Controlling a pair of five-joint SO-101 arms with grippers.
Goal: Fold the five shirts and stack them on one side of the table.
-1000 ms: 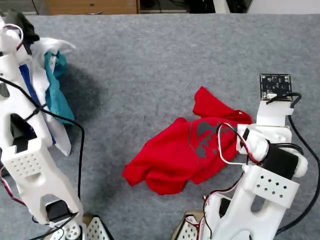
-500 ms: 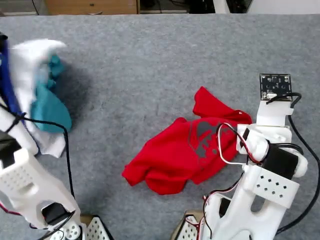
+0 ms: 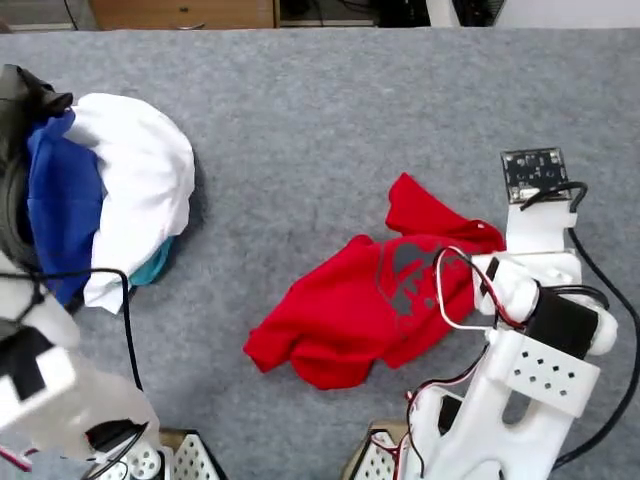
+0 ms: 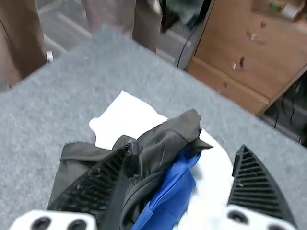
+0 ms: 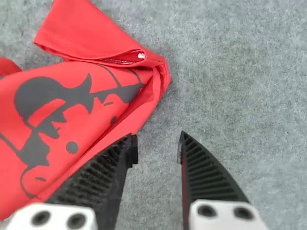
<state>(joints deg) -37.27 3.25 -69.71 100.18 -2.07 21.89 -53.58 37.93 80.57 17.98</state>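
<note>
A crumpled red shirt (image 3: 365, 300) with a dark print lies right of the table's middle; its folded edge (image 5: 115, 57) is in the right wrist view. My right gripper (image 5: 158, 139) hovers over bare mat just beside that edge, slightly open and holding nothing. At the far left is a heap of shirts: white (image 3: 140, 180), blue (image 3: 62, 205), dark grey (image 3: 20, 95) and a teal one (image 3: 155, 268) peeking out underneath. My left gripper (image 4: 184, 147) is above this heap, wide open, with the dark grey shirt (image 4: 158, 139) and blue shirt (image 4: 168, 191) below it.
A grey felt mat (image 3: 320, 120) covers the table. The left arm's white body (image 3: 50, 400) stands at the front left, the right arm's (image 3: 530, 370) at the front right. Wooden drawers (image 4: 240, 57) stand beyond the table's far edge.
The bundle of shirts that hung raised at the far left now lies spread on the mat. The left arm has pulled back toward the front. The right arm barely shifted.
</note>
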